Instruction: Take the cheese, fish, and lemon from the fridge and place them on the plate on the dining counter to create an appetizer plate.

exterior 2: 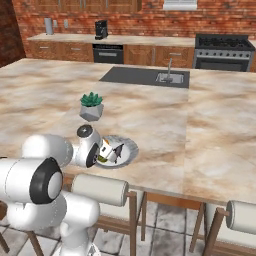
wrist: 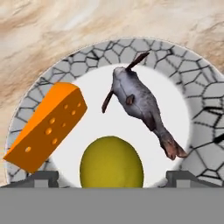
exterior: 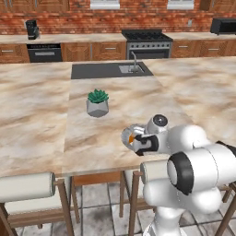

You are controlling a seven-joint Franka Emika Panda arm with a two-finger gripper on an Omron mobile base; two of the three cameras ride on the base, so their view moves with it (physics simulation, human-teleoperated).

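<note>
The claw (wrist: 112, 178), fingers spread wide and gripping nothing, hangs directly above the plate (wrist: 65, 65), with the lemon (wrist: 111, 162) resting between the two fingertips (wrist: 43, 178) on the white centre of the plate. The cheese (wrist: 46, 127) leans at one side, its lower end over the plate's crackled grey rim, and the fish (wrist: 140, 105) lies across the other half; all three items thus sit on the plate, so the placing appears essentially complete. The step in hand is judged to be the release and withdrawal: the hand should rise straight away from the plate, fingers kept apart, so that neither tip nudges the round lemon into a roll toward the rim. The plate (exterior 2: 127, 150) sits near the front edge of the marbled beige kitchen island (exterior: 37, 110), with a potted plant (exterior: 97, 102) beyond it and a dark inset sink (exterior: 110, 70) farther back. Padded stools (exterior: 27, 186) line the near side; a stove (exterior: 146, 44) and wooden cabinets stand against the brick wall.
</note>
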